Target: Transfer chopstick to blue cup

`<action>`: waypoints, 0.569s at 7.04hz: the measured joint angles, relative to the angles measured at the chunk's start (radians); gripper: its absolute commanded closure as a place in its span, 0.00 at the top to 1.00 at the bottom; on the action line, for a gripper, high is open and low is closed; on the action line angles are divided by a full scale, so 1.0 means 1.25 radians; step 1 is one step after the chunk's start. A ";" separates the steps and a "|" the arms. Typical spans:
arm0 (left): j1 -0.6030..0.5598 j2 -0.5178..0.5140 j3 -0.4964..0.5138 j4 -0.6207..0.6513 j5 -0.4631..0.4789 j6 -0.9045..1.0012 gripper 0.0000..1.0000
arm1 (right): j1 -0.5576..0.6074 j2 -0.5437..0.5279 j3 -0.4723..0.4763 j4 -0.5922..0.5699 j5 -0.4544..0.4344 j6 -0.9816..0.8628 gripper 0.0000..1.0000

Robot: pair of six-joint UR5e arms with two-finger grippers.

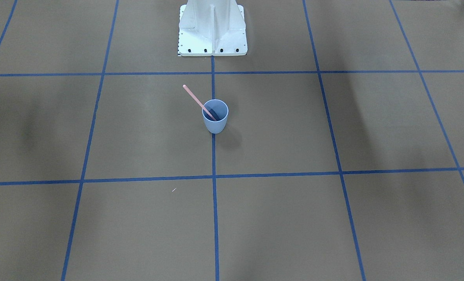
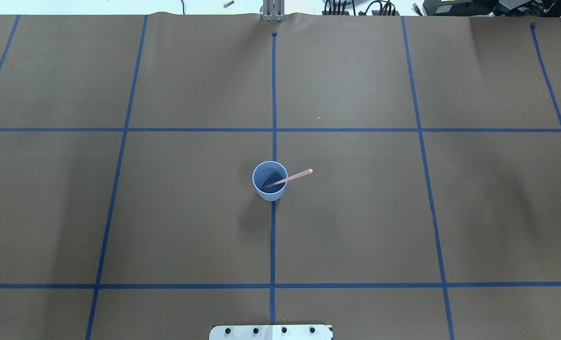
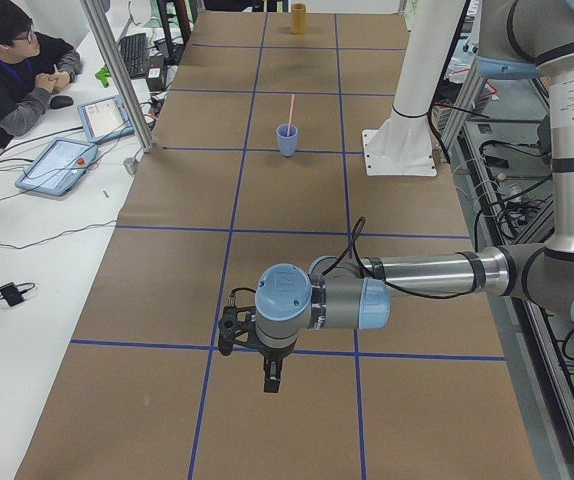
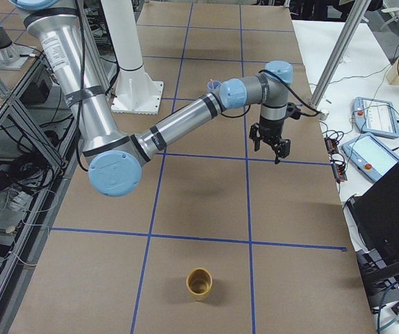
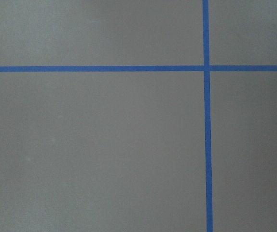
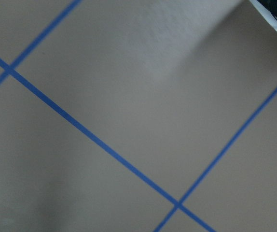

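Note:
The blue cup (image 1: 215,121) stands upright on the centre tape line of the table, and shows too in the overhead view (image 2: 270,182) and the left view (image 3: 287,139). The pale pink chopstick (image 1: 197,101) stands in it, its lower end inside and its top leaning out over the rim (image 2: 293,177). My left gripper (image 3: 269,378) hangs over the table far from the cup and shows only in the left view. My right gripper (image 4: 274,148) hangs over the table near the far edge and shows in the right view. The right one is open; I cannot tell whether the left is open or shut.
A yellow cup (image 4: 199,284) stands alone at the table's end on my right (image 3: 298,17). The white robot base (image 1: 212,37) stands behind the blue cup. An operator (image 3: 12,70) sits at a side desk with tablets (image 3: 59,165). Blue tape lines grid the brown table.

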 measured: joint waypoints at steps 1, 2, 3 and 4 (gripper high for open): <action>0.000 0.000 -0.005 0.000 0.000 0.000 0.98 | 0.054 -0.067 -0.003 0.002 0.007 -0.005 1.00; 0.000 -0.001 -0.008 0.000 0.000 0.000 0.98 | 0.098 -0.135 -0.003 0.002 0.011 -0.009 1.00; 0.000 -0.001 -0.009 0.000 0.000 0.000 0.98 | 0.141 -0.200 -0.004 0.002 0.013 -0.011 1.00; 0.000 0.000 -0.009 0.000 0.000 0.000 0.98 | 0.179 -0.249 -0.004 0.002 0.014 -0.011 1.00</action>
